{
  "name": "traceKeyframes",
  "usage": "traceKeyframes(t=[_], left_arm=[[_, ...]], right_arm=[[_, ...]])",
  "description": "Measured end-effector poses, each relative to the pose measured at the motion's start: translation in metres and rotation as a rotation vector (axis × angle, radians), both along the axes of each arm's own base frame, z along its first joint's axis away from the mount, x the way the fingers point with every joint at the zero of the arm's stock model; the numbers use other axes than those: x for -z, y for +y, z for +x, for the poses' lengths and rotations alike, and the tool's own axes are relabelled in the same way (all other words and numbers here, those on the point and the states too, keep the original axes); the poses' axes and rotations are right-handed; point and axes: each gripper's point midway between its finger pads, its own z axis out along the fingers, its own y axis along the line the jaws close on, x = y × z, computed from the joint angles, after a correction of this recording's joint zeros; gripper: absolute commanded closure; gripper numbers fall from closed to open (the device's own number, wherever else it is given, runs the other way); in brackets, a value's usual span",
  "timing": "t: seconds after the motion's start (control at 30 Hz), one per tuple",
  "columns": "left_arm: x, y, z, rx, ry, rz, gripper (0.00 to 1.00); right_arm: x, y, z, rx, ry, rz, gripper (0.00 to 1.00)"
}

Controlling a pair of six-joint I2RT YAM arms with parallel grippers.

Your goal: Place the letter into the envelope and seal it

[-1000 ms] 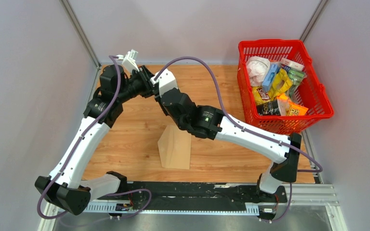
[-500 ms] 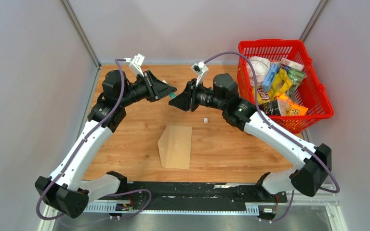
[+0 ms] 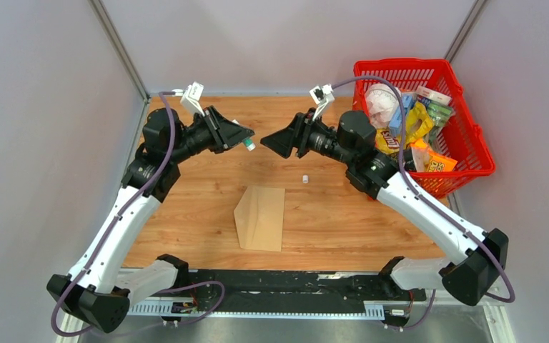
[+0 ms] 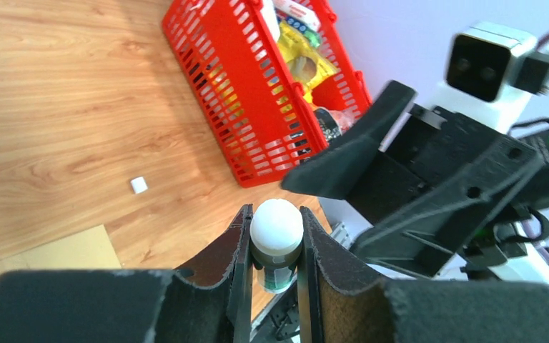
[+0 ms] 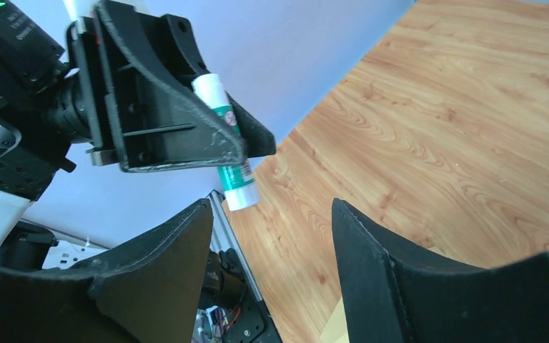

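Grips a glue stick [image 5: 237,184] in the left claw [image 4: 274,214] — fingers pressed against both sides of the white-and-green tube, the tube crosswise between them with one white end poking out past the fingertips. Faces the right claw [image 5: 270,207] across a short gap, tip toward tip, above the far half of the table [image 3: 329,229], at about 12 o'clock from the table's middle. Has the right claw spread wide, nothing between its two fingers, not touching the tube. Shows the envelope [image 3: 264,218] flat on the wood near the middle of the table, at 6 o'clock from the two claws and well apart from both — tan, long sides running from 12 to 6 o'clock, pointed flap sticking out toward 9 o'clock. Cannot tell from these views what is inside it. Leaves a small white bit [image 3: 305,179] lying on the wood just off the envelope's far right corner, at about 1 o'clock from it, apart from it. Has a red basket [image 3: 400,63] full of packets at 2 o'clock, at the far right corner of the table, right behind the right arm's wrist.
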Motion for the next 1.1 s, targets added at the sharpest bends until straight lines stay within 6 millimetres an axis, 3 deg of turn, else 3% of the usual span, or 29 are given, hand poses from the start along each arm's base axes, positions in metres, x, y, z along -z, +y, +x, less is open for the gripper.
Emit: traceKeyframes(t=[0.17,0.33,0.47,0.83,1.1], left_arm=[[0.012,0.004,0.006,-0.058,0.098,-0.012,1.00],[0.018,0.004,0.009,-0.103,0.220,-0.079,1.00],[0.015,0.004,0.010,-0.137,0.293,-0.151,1.00],[0.015,0.007,0.006,-0.187,0.402,-0.301,1.00],[0.010,0.004,0.008,-0.172,0.422,-0.371,1.00]], right_arm=[[0.000,-0.006,-0.008,0.062,-0.059,-0.001,0.37],[0.016,0.011,-0.027,0.098,-0.180,-0.086,0.37],[0.017,0.021,-0.038,0.125,-0.264,-0.125,0.38],[0.004,0.015,-0.021,0.303,-0.376,-0.130,0.38],[0.014,0.027,-0.016,0.304,-0.386,-0.155,0.40]])
